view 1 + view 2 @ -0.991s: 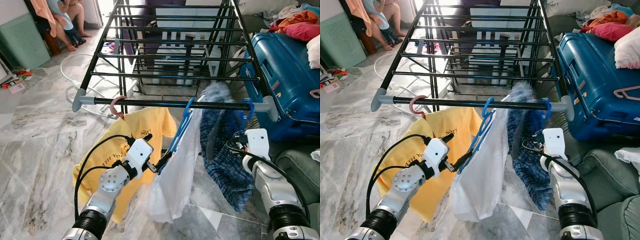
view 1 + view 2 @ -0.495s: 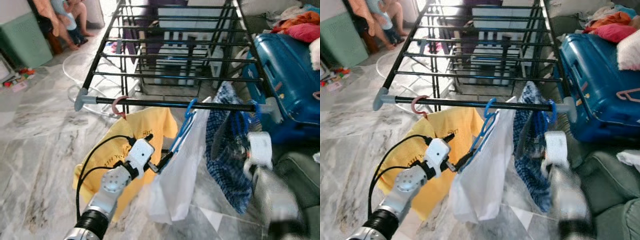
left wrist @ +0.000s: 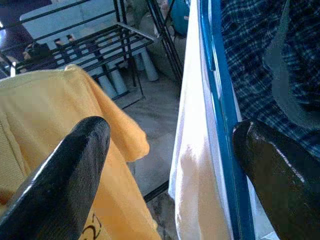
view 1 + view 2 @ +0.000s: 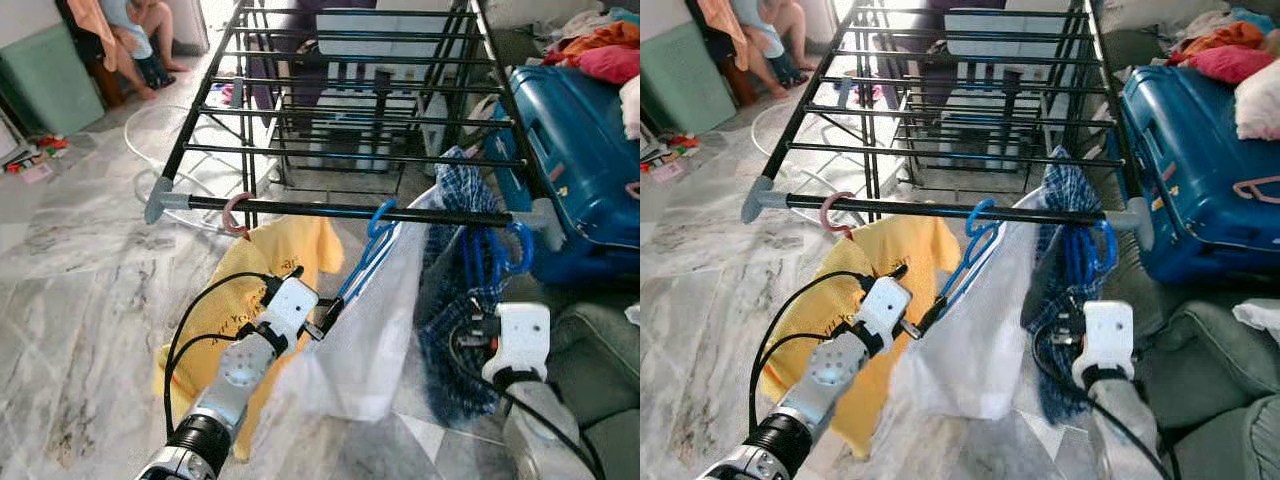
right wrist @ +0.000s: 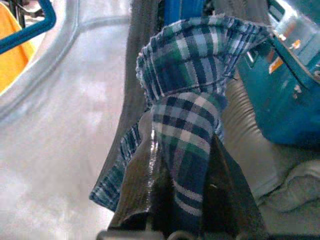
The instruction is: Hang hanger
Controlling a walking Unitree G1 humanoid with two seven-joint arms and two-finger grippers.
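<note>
A blue hanger point(image 4: 380, 218) carrying a white garment point(image 4: 370, 330) is hooked on the front rail point(image 4: 300, 207) of the black drying rack. My left gripper point(image 4: 325, 318) is open beside this hanger's lower arm; in the left wrist view the blue hanger point(image 3: 220, 115) lies close to one of the fingers point(image 3: 270, 170). My right gripper point(image 5: 182, 135) is shut on a fold of the blue checked shirt point(image 4: 455, 300), which hangs from a second blue hanger point(image 4: 500, 255) near the rail's right end. A yellow shirt point(image 4: 250, 290) hangs on a pink hanger point(image 4: 235, 212) at the left.
A blue suitcase point(image 4: 570, 150) topped with clothes point(image 4: 600, 50) stands right of the rack, with a grey sofa point(image 4: 600, 340) in front of it. At the back left a person point(image 4: 130, 40) sits by a green cabinet point(image 4: 45, 90). A white hose point(image 4: 150, 150) lies on the marble floor.
My right arm has moved nearer to me, pulling the checked shirt with it. The left gripper stays at the blue hanger with the white garment.
</note>
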